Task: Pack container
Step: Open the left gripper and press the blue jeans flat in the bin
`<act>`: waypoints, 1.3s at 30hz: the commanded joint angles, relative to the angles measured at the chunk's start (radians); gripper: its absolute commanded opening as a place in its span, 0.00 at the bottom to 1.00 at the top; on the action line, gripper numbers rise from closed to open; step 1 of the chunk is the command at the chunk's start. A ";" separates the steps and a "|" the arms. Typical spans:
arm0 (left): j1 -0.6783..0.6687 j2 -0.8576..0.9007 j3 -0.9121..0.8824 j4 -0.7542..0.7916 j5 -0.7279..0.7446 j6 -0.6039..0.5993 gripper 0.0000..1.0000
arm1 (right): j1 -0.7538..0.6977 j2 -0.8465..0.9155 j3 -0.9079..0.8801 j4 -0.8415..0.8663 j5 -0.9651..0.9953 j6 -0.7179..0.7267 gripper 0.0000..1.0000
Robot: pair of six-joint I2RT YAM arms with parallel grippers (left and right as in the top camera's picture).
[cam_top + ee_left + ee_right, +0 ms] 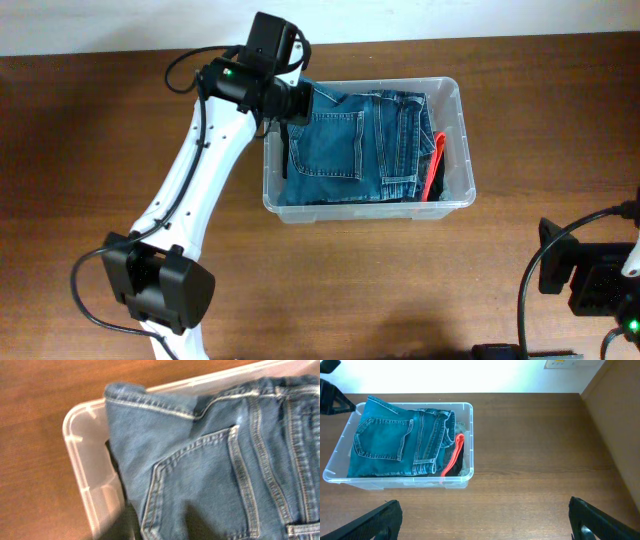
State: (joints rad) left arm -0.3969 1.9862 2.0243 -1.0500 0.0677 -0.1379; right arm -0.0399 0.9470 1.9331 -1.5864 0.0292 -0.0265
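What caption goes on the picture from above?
Folded blue jeans lie in the clear container; the left arm reaches over its corner.

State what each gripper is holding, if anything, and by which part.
The right gripper is open and holds nothing. The left gripper is over the jeans; a grip cannot be told.

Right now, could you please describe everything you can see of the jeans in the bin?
The jeans are blue denim with pale stitching, folded flat, a back pocket facing up. They lie in the clear container, filling most of it, with one corner sticking up at its rim. A red-edged dark item lies beside them, apparently touching.
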 commanded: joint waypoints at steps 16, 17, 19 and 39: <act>-0.072 0.210 0.008 0.070 -0.207 -0.008 0.08 | -0.006 0.003 0.002 0.004 0.009 0.006 0.98; -0.071 0.227 0.008 0.071 -0.208 -0.008 0.08 | -0.006 0.003 0.002 0.004 0.009 0.006 0.99; -0.071 0.257 0.008 0.071 -0.209 -0.008 0.08 | -0.006 0.003 0.002 0.004 0.009 0.006 0.98; -0.078 0.276 0.096 -0.021 -0.214 -0.008 0.01 | -0.006 0.003 0.002 0.004 0.009 0.006 0.99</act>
State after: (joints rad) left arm -0.4740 2.2501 2.0911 -1.0672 -0.1333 -0.1417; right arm -0.0399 0.9470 1.9331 -1.5864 0.0292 -0.0261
